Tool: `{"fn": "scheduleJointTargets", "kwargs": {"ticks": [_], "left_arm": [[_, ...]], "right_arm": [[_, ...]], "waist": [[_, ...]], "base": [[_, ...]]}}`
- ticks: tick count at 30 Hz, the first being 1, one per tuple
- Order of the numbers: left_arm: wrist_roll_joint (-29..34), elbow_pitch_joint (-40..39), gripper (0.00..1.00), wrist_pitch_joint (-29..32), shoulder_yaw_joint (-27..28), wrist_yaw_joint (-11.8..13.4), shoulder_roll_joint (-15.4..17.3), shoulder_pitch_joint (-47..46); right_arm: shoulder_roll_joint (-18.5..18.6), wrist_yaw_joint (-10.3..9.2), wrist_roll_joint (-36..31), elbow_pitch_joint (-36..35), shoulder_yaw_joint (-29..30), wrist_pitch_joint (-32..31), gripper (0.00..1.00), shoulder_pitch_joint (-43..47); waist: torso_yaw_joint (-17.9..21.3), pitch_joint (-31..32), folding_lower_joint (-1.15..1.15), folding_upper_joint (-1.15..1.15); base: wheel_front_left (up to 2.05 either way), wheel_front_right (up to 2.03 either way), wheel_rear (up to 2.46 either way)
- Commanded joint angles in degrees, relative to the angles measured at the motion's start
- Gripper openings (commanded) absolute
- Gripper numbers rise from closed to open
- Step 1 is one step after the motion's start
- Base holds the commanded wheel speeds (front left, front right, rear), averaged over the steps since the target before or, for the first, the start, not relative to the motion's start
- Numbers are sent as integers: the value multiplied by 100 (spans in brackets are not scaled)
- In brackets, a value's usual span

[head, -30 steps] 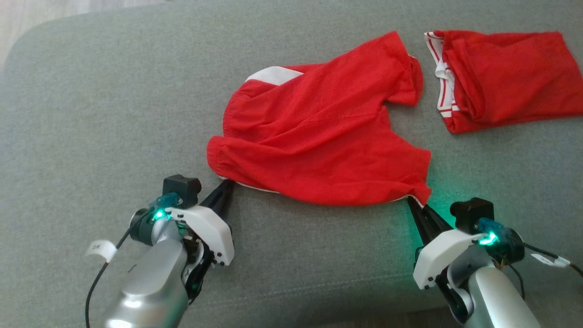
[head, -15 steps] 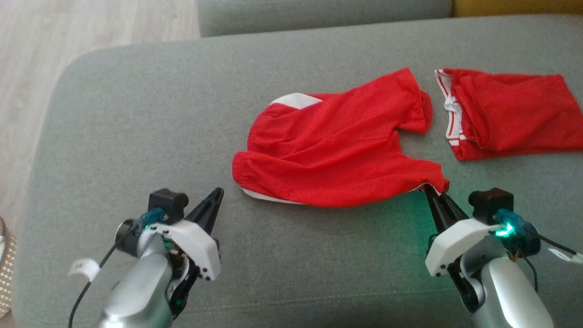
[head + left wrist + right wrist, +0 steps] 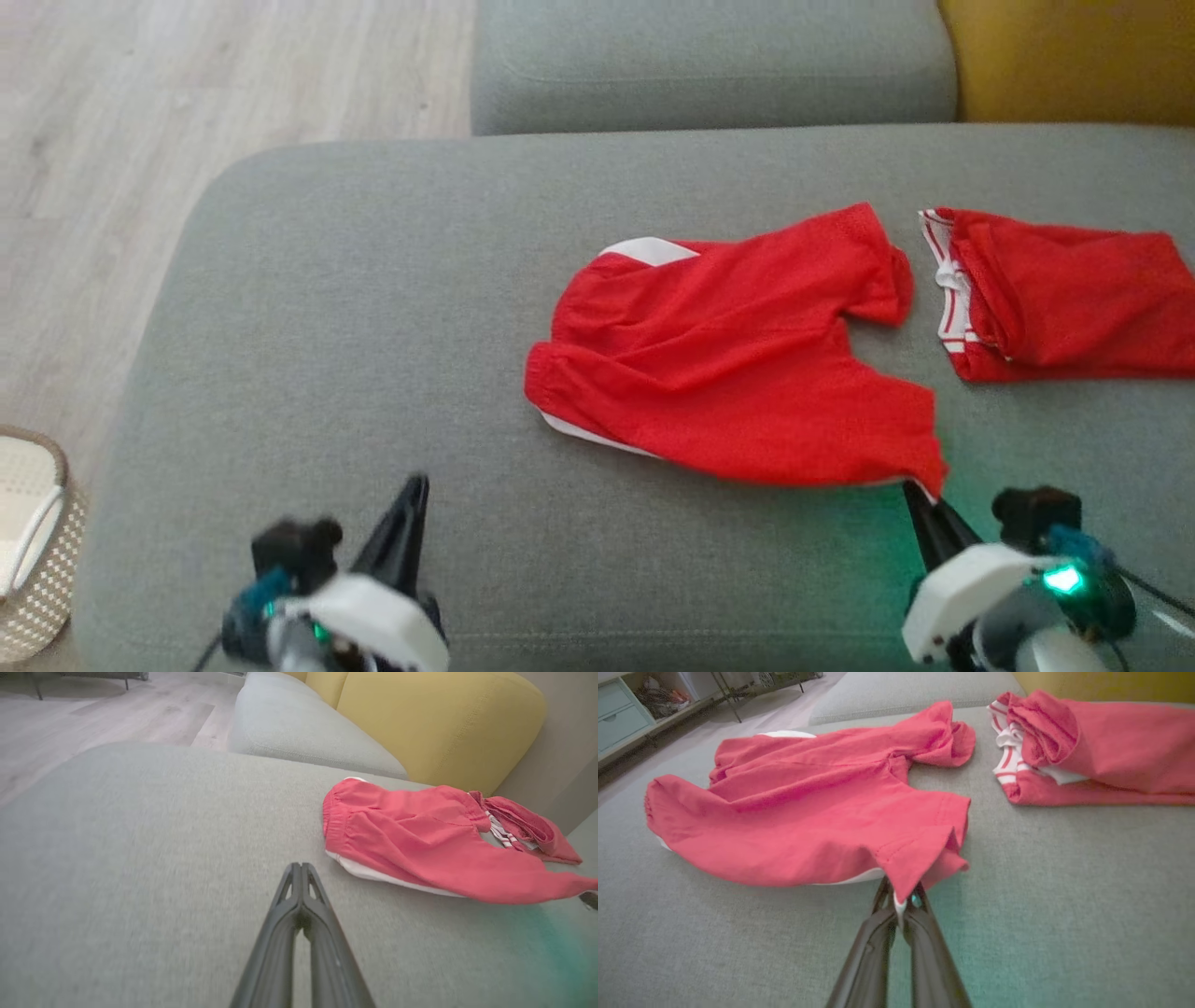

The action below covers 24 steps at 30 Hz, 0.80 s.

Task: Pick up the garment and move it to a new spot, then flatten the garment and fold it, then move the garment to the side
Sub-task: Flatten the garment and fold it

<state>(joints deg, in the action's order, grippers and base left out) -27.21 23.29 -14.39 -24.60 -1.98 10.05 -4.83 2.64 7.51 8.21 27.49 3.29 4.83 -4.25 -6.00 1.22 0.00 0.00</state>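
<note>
Red garment lies spread & rumpled on the grey seat cushion, right of centre in head view. White trim shows at its far edge & along the near hem. Most of it rests flat on the cushion, but the near right corner is raised off the fabric.

That corner is pinched by the R gripper. In R wrist view its 2 dark fingers are closed tight on the hem, w/ a scrap of white cloth caught btwn the tips & red cloth draping over them. R arm comes in low from the bottom right of head view, fingers pointing up & slightly left. The wrist light throws a green glow on the cushion under the hem.

L gripper sits at lower left of head view over bare cushion, well apart from the garment. Fingers point up the view, tips pressed together w/ nothing btwn them. Can't tell if the tips touch the cushion.

A 2nd red garment w/ a red-&-white striped band lies bunched just beside the 1st, on its right, w/ a strip of cushion btwn them. Beyond are another grey cushion & a yellow cushion. Wood floor & a woven basket are at far left.
</note>
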Motion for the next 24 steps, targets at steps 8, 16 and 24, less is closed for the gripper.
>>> {"fn": "scheduleJointTargets", "kwargs": {"ticks": [8, 16, 24], "left_arm": [[312, -672, 100, -61, 747, 45, -309, 589], [638, -742, 100, -61, 1075, -99, -507, 705], [864, -341, 100, -61, 1096, -290, -562, 468]], "right_arm": [[23, -2, 125, -206, 261, 57, 100, 218], [23, -2, 17, -346, 377, 199, 100, 281], [23, -2, 49, -532, 249, 227, 100, 124]], "waist": [[-177, 161, 0, 0], [-147, 198, 0, 0], [175, -59, 0, 0]], "base": [[0, 0, 0], [0, 0, 0], [0, 0, 0]]}}
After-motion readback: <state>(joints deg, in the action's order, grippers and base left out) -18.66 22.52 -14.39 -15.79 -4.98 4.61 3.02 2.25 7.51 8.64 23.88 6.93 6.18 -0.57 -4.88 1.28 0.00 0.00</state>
